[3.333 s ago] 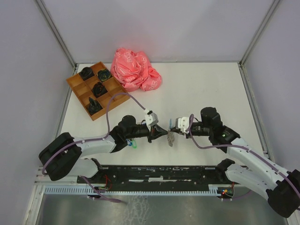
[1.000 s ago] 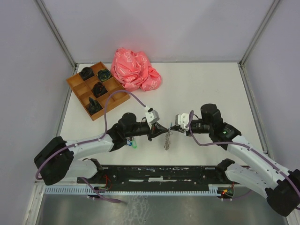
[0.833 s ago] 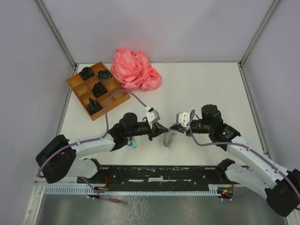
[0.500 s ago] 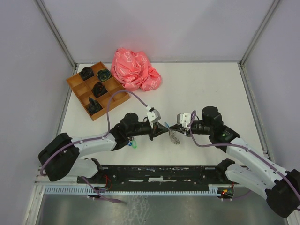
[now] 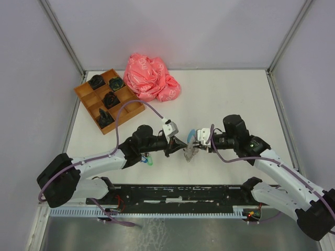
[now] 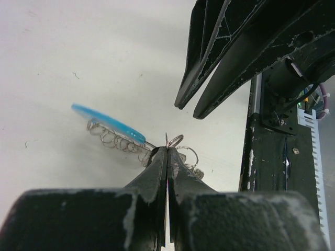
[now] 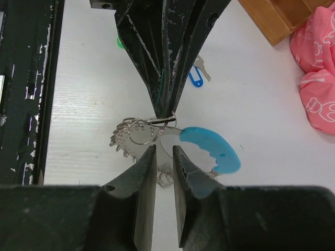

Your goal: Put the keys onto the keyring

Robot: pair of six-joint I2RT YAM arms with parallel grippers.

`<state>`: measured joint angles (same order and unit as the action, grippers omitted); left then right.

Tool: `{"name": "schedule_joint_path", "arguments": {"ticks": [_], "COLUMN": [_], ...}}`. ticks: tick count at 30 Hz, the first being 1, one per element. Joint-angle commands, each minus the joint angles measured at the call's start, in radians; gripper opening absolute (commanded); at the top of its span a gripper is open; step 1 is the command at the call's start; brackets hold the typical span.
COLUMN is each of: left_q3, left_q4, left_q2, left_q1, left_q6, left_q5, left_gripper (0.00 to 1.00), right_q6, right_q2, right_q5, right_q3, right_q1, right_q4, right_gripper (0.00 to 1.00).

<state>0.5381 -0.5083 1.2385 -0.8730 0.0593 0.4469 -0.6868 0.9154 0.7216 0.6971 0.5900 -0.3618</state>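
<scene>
The keyring (image 7: 141,135), a bunched silvery chain with a light blue curved segment (image 7: 212,149), hangs between my two grippers well above the table; it also shows in the top view (image 5: 189,151) and the left wrist view (image 6: 112,125). My left gripper (image 6: 167,150) is shut on a thin wire part of the keyring. My right gripper (image 7: 164,152) faces it with its jaws a narrow gap apart and nothing clamped between them. Two keys lie under the left arm, one with a blue tag (image 7: 194,77) and one with a green tag (image 5: 150,162). Other keys are hidden.
A wooden compartment tray (image 5: 86,94) with dark objects stands at the back left. A crumpled pink bag (image 5: 151,78) lies behind it to the right. A black rail (image 5: 178,192) runs along the near table edge.
The chain hung straight down between the grippers; now it is bunched and the light blue segment has swung up between them. The right gripper has shifted slightly. The left still holds the keyring.
</scene>
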Motion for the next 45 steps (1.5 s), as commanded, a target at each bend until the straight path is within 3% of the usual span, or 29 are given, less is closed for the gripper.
{"name": "schedule_joint_path", "arguments": {"ticks": [1,7,19,29,35,42,45], "left_q3": [0.056,0.067,0.080,0.083,0.079,0.070,0.065], "left_q4": [-0.008,-0.004,-0.004,-0.004,0.003,0.046,0.062], "left_q2": [-0.026,-0.028,-0.017,-0.016,-0.023,-0.045,-0.048], "left_q1": [-0.005,-0.007,-0.011,-0.015,-0.017,-0.016,-0.015], "left_q6": [-0.035,-0.030,-0.020,-0.017,-0.016,-0.030,-0.030], "left_q5": [0.011,0.022,0.029,0.026,0.020,-0.011,-0.034], "left_gripper": [0.03,0.03,0.03,0.03,0.03,0.03,0.03], "right_q6": [-0.041,0.004,0.264,0.295,0.271,0.228,0.229], "right_q2": [0.012,0.034,0.034,0.088,0.098,0.061,0.040], "right_q5": [0.009,0.038,-0.015,-0.067,-0.100,-0.148,-0.145], "right_q3": [0.055,0.068,0.032,0.024,0.029,0.031,0.024], "right_q1": [0.002,0.004,0.015,0.046,0.050,0.050,0.048], "right_q4": [-0.050,-0.040,0.087,0.086,0.069,0.006,0.022], "right_gripper": [0.28,0.33,0.36,0.35,0.25,0.01,0.01]}}
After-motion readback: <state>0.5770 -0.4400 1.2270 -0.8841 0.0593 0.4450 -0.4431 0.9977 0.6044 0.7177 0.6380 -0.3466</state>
